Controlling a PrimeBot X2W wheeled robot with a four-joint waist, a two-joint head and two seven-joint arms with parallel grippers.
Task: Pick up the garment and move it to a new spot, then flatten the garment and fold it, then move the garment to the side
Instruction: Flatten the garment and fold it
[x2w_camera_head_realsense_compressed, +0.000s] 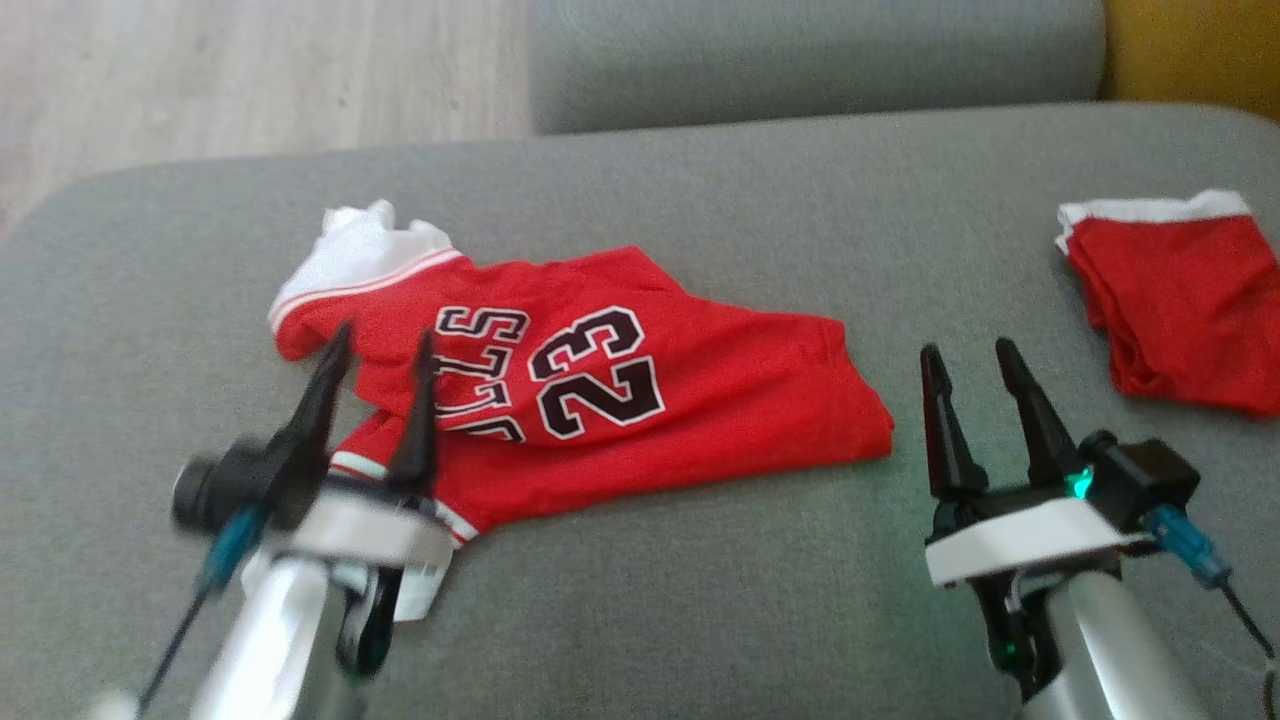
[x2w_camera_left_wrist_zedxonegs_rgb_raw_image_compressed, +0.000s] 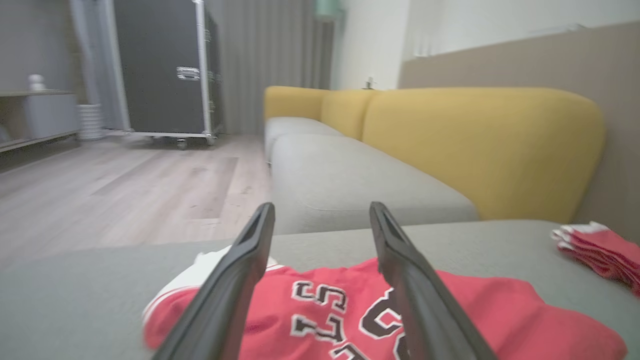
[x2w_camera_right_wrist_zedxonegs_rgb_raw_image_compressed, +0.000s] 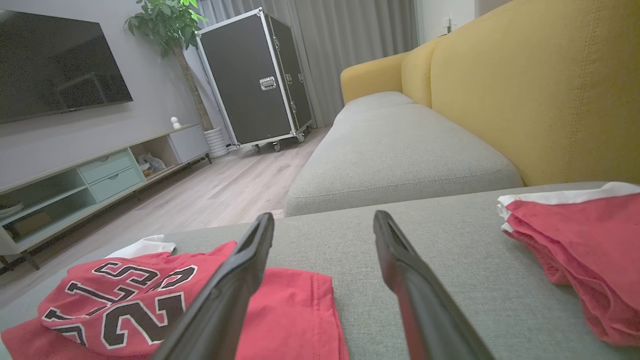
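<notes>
A red jersey (x2w_camera_head_realsense_compressed: 640, 390) with the number 23 and black letters on it lies rumpled on a grey sofa cushion (x2w_camera_head_realsense_compressed: 700, 600), a little left of the middle, with a white-trimmed end bunched at its far left corner. The left gripper (x2w_camera_head_realsense_compressed: 385, 340) hangs over the near left part of the jersey, its two dark fingers spread apart with nothing between them. It is blurred in the head view, so I cannot tell whether the tips touch the cloth. The right gripper (x2w_camera_head_realsense_compressed: 970, 348) is also spread wide and holds nothing. It stands over bare cushion just to the right of the jersey's right edge. Further right, well apart from the jersey, lies a folded red cloth (x2w_camera_head_realsense_compressed: 1180, 300) with a white band. Beyond the cushion are a pale wooden floor (x2w_camera_head_realsense_compressed: 200, 80) and a yellow backrest (x2w_camera_left_wrist_zedxonegs_rgb_raw_image_compressed: 480, 145).
</notes>
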